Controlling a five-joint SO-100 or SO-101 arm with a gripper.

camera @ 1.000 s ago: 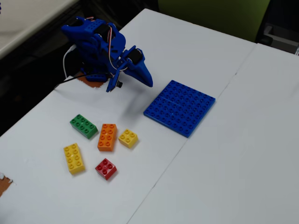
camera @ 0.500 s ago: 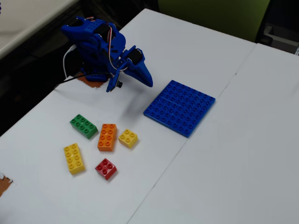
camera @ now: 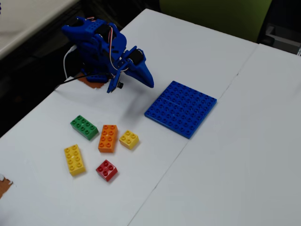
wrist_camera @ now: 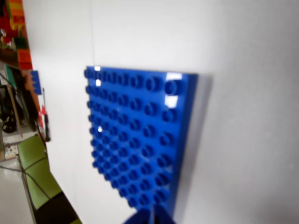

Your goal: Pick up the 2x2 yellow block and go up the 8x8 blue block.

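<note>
Blue fingers (camera: 149,84), seemingly pressed together and empty, hang well apart from the small yellow brick (camera: 129,139), which the nearby orange brick (camera: 108,138) could crowd during pickup.

Blue printed arm (camera: 101,49), white and black cables

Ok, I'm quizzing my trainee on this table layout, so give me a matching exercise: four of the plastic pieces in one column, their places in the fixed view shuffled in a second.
Things:
1. small square yellow plastic brick
2. green plastic brick
3. small red plastic brick
4. large flat blue plastic baseplate

Places in the fixed view:
A. alone, right of the arm
B. nearest the bottom edge
C. just right of the orange plastic brick
D. left of the orange brick, further up

Pairs: 1-C, 2-D, 3-B, 4-A
</note>
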